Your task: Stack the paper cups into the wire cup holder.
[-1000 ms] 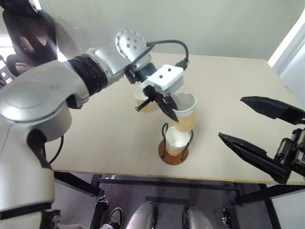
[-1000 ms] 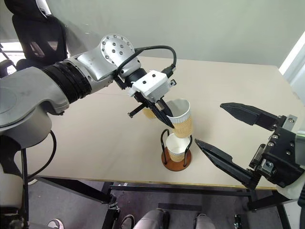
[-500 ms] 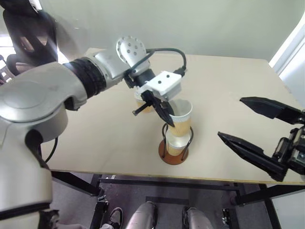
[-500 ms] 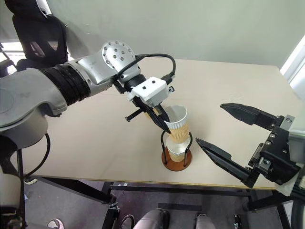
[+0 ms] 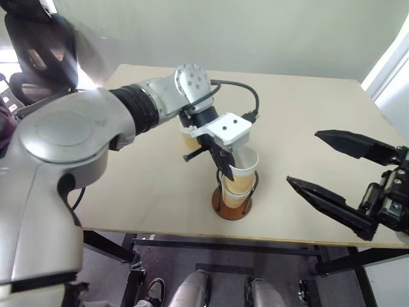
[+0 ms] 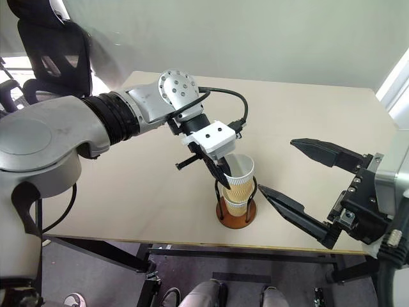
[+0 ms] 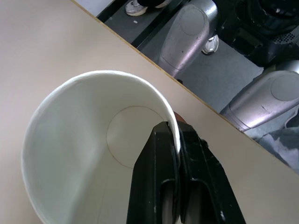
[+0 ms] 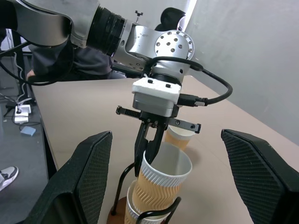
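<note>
On the counter (image 5: 128, 185), the left gripper (image 5: 225, 167) is pinching one paper cup (image 5: 243, 171) by its rim at nine o'clock, one finger inside, seating it in the cup already in the wire cup holder (image 5: 232, 203). A third cup (image 5: 190, 141) is standing at eleven o'clock behind. The right gripper (image 5: 332, 173) is hanging released at three o'clock; these cups are likely light and crushable, so the stiff rolled rim looks like the best hold.
</note>
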Tool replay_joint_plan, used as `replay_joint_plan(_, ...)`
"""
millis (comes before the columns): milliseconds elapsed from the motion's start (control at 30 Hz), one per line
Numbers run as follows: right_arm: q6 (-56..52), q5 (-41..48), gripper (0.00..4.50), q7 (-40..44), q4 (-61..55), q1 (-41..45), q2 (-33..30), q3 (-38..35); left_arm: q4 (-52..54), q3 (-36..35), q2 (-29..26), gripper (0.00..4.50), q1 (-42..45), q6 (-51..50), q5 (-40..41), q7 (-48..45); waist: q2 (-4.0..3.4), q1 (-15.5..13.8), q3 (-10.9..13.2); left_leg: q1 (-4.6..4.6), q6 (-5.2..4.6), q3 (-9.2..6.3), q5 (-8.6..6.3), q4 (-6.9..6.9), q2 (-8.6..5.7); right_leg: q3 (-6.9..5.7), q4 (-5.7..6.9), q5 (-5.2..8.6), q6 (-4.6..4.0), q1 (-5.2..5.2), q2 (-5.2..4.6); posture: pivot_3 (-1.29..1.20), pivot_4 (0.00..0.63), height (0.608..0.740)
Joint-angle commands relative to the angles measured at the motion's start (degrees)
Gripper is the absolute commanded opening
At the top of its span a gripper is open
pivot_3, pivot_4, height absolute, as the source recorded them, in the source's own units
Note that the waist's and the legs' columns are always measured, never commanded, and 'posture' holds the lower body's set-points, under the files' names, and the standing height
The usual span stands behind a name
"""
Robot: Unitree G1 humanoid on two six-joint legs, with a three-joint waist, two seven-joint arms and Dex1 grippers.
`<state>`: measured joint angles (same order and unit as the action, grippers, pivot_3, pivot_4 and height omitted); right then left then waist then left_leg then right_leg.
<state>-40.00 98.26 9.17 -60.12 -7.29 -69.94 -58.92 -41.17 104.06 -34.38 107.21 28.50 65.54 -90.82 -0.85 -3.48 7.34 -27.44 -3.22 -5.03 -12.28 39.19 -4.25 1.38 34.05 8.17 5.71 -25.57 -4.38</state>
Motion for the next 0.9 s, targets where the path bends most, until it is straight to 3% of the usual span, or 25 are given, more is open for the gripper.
replay_joint_plan(33,1.2,0.2,3.83,-1.0,0.1,0.7,-0.5,-0.4,-1.2,-1.3,0.0,0.04,0.7,1.0,-0.3,-1.7,0.0,0.0,0.0,0.0,0.0,0.0,0.0,0.0,0.0,0.0,0.0,0.0,0.0,0.0,0.0,0.0,0.15,0.74)
replay_joint_plan(133,1.1,0.3,3.83,-1.2,0.1,0.8,-0.6,-0.4,-1.1,-1.0,-0.1,0.04,0.8,0.9,-0.3,-1.7,0.0,0.0,0.0,-0.01,0.0,0.01,0.0,0.01,0.0,0.0,-0.02,0.0,0.01,0.01,0.0,0.0,0.15,0.74)
replay_joint_plan(233,1.1,0.4,3.83,-1.4,0.1,0.9,-0.7,-0.3,-1.4,-1.0,0.1,0.6,0.6,0.6,-0.6,-1.7,0.0,0.0,0.0,-0.01,0.0,0.0,0.0,0.01,0.0,0.0,-0.01,0.0,0.01,0.01,0.0,0.0,0.15,0.74)
replay_joint_plan(467,1.0,0.2,3.83,-1.2,0.1,1.0,-0.5,-0.1,-2.9,-1.2,0.5,2.96,0.1,2.9,-2.1,-1.7,0.0,0.0,0.0,-0.01,0.0,0.0,0.0,0.01,0.0,0.0,-0.01,0.0,0.01,0.01,0.0,0.0,0.15,0.74)
replay_joint_plan(667,0.9,-0.8,3.83,-0.1,0.1,0.4,0.2,-0.3,-10.9,-12.3,3.0,2.96,-2.3,-1.1,-2.9,-1.7,0.01,0.0,0.0,-0.05,-0.01,0.01,0.01,0.03,0.0,-0.01,0.0,-0.01,0.01,-0.01,0.0,0.0,0.15,0.74)
replay_joint_plan(800,1.1,-2.1,3.83,1.5,0.1,-0.2,0.9,-0.5,-28.7,-28.4,7.6,2.96,-4.6,-5.8,-11.5,-1.7,-0.01,-0.1,0.0,-0.05,-0.02,0.07,0.0,0.05,0.0,-0.01,-0.04,-0.01,0.05,0.0,-0.01,0.0,0.15,0.74)
replay_joint_plan(900,1.7,-3.6,3.83,2.7,0.1,-0.4,1.2,0.4,-36.5,-37.7,9.3,2.96,-6.5,-7.4,-21.8,3.4,-0.02,0.0,0.0,0.04,-0.04,0.25,-0.01,0.01,0.04,0.04,-0.02,0.0,0.05,-0.03,-0.02,0.0,0.15,0.74)
